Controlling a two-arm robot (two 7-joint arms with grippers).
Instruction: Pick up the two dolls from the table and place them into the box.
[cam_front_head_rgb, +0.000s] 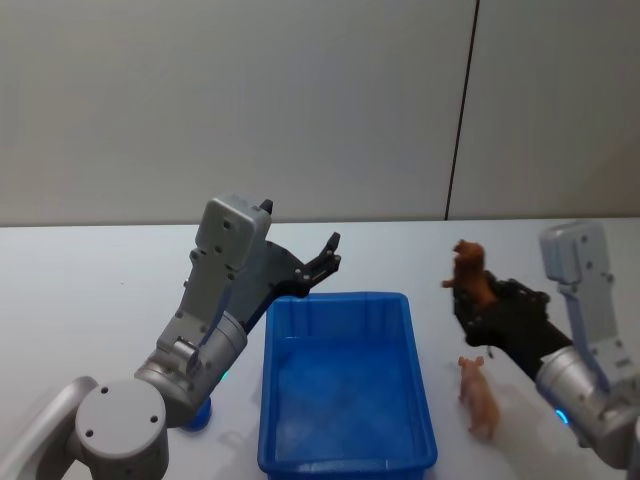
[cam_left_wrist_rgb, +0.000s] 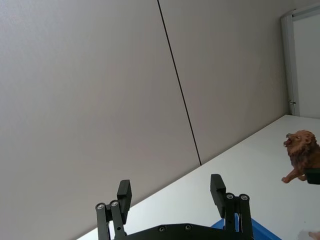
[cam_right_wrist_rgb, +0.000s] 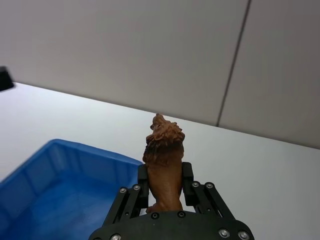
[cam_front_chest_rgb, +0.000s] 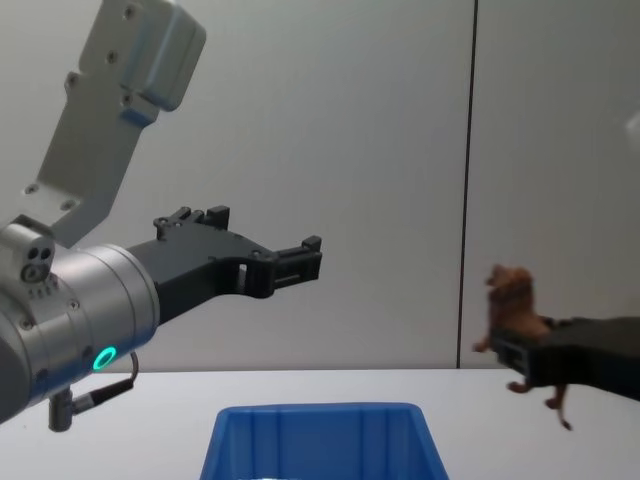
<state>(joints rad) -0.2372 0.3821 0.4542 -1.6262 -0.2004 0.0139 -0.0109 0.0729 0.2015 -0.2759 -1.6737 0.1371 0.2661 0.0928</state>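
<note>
The right pincer (cam_front_head_rgb: 478, 300) sat at the middle right of the head view, pinching the lion doll (cam_front_head_rgb: 470, 268) — a fuzzy reddish-brown thing, upright, with its head poking out above the fingertips. In the right wrist view both fingers (cam_right_wrist_rgb: 187, 176) were pressed against its flanks. From the chest camera the lion hung at the lower right of the frame, clear of the worktop (cam_front_head_rgb: 90, 280) and higher than the box's rim.

The box (cam_front_head_rgb: 345, 298), bright blue, took up the bottom centre of the head view, and the lion was off to the right of it, not over it.

The other one, a pinkish-tan pig doll (cam_front_head_rgb: 481, 400), was on the worktop at the lower right of the head view. It was just right of the box's right wall and below the right pincer in the frame, apart from it.

The left pincer (cam_front_head_rgb: 325, 258) was near the centre of the head view, just above the box's far rim in the picture. Its fingers were spread wide with nothing between them. The chest view showed it up in the air, left of centre and well above the box.
</note>
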